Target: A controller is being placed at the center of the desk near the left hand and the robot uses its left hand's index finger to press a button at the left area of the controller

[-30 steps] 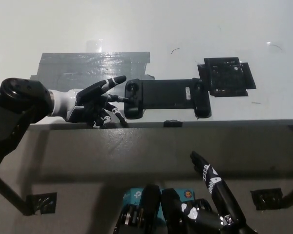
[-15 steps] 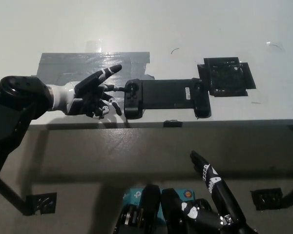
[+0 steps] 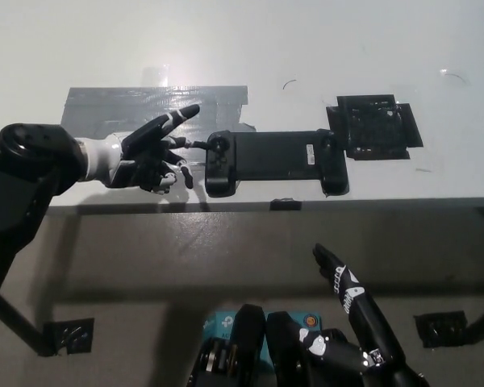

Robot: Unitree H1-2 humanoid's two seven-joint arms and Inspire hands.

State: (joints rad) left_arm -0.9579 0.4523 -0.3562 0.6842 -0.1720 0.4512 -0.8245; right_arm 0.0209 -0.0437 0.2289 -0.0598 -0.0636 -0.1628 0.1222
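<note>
The controller (image 3: 274, 161) lies flat near the bench (image 3: 306, 48) front edge, its left end just beside the spread left hand (image 3: 149, 157), one finger reaching its button, while the right hand (image 3: 355, 310) rests low, extended

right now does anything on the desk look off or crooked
Nothing looks spilled or broken. The controller lies flat and square to the desk edge, the left hand reaching its left end. Oddities: a wrinkled grey tape patch and a slightly askew black square. The right hand rests low.
</note>
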